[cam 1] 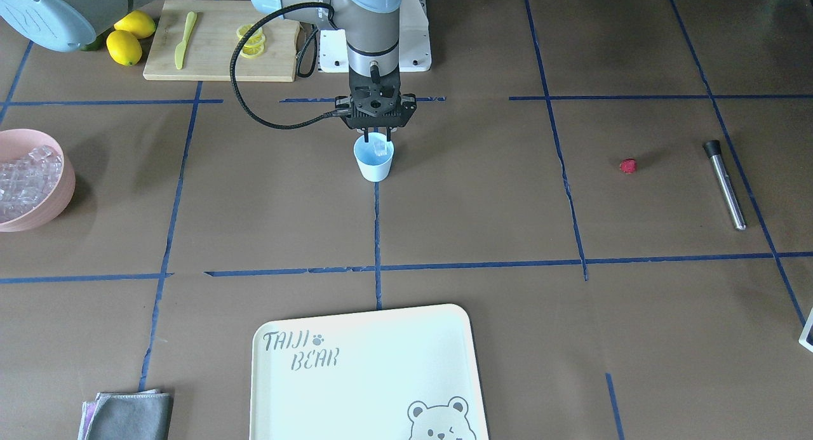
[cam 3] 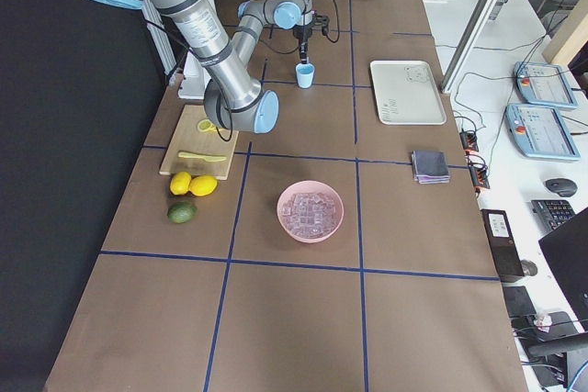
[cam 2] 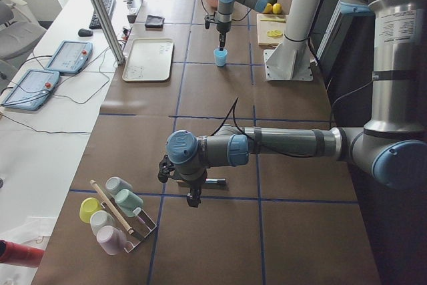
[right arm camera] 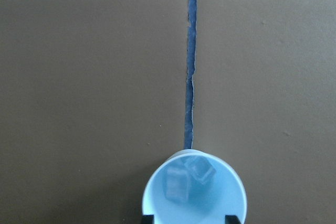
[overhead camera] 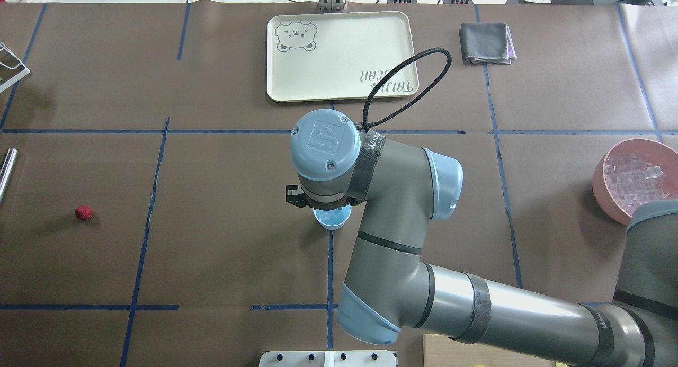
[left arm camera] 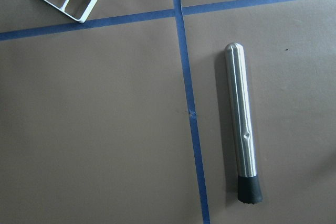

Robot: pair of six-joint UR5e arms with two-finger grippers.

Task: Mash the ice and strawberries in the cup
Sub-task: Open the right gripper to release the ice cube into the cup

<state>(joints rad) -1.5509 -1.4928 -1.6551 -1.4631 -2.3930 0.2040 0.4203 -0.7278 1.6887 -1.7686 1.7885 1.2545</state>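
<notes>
While the right tool (cam 1: 378,137) hangs open and empty, the cup (cam 1: 373,167) — ice (right arm camera: 177,184) inside — sits directly beneath.

The right gripper (cam 1: 377,137) hangs directly over the cup (cam 1: 373,164), closing off its mouth from above, while bare table (cam 1: 457,205) rings the cup on every side. The strawberry (cam 1: 628,166) and steel muddler (cam 1: 725,186) lie well apart on the cup's robot-left side, the pink bowl (cam 1: 54,205) well apart opposite.

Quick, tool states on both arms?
Left tool: holding nothing; whether it is open or closed cannot be told; only the side view shows it.
Right tool: open, over the cup, holding nothing.
</notes>
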